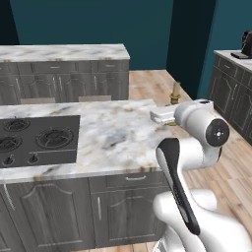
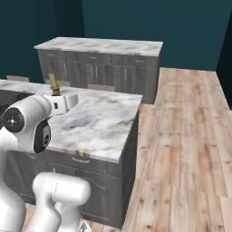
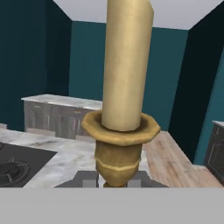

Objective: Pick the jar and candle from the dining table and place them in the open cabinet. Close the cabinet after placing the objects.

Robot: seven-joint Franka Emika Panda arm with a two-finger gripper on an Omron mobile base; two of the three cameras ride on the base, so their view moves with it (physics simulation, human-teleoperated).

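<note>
The candle [image 3: 125,65], a pale-yellow taper in a brass holder [image 3: 119,144], stands upright close before the hand camera. My gripper [image 3: 114,180] is shut on the holder's stem, one dark fingertip [image 3: 86,178] on each side. From the base, the candle [image 1: 174,92] [image 2: 54,84] rises just past my white hand at the right end of the dining table [image 1: 118,133] [image 2: 99,118]. Whether its foot touches the marble I cannot tell. The jar and the cabinet are out of view.
A black gas cooktop [image 1: 35,140] is set into the table's left part. A marble counter over grey base cabinets [image 1: 64,51] [image 2: 99,45] runs along the teal back wall. Another counter with a black appliance [image 1: 245,44] stands at right. Wooden floor [image 2: 181,127] spreads beside the table.
</note>
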